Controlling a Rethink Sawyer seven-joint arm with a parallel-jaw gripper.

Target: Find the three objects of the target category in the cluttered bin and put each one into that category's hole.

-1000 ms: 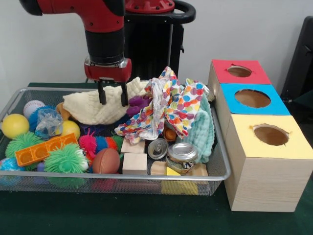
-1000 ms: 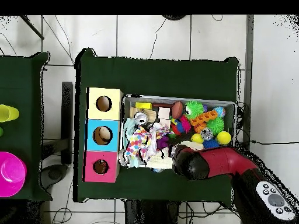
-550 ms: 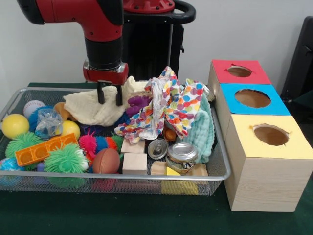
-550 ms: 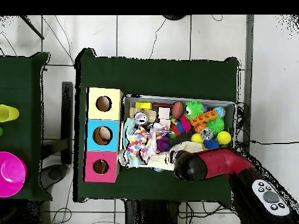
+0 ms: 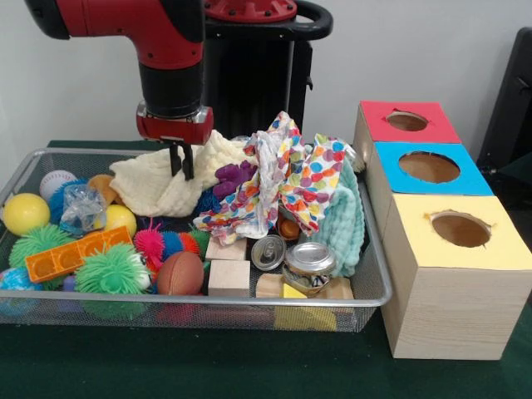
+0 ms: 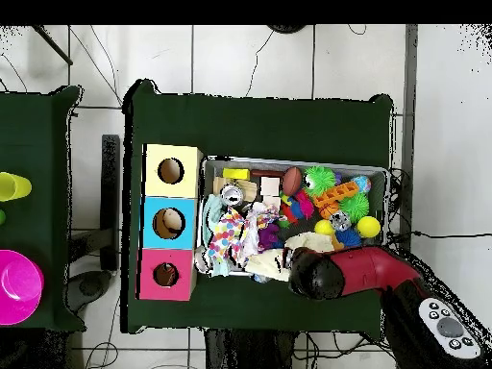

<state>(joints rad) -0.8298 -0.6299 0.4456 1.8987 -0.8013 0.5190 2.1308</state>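
Claw sank a little and pinched shut on the cream cloth (image 5: 162, 183) at the bin's (image 5: 370, 287) far side; no lift toward a hole (image 5: 407, 121) yet; none dropped yet.

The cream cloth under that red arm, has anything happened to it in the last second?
Yes. The end effector closed its fingers on the cream cloth and sank a little, drifting left in the front view, so the cloth bunches up beneath it. The polka-dot cloth, the cans and the three boxes stayed put.
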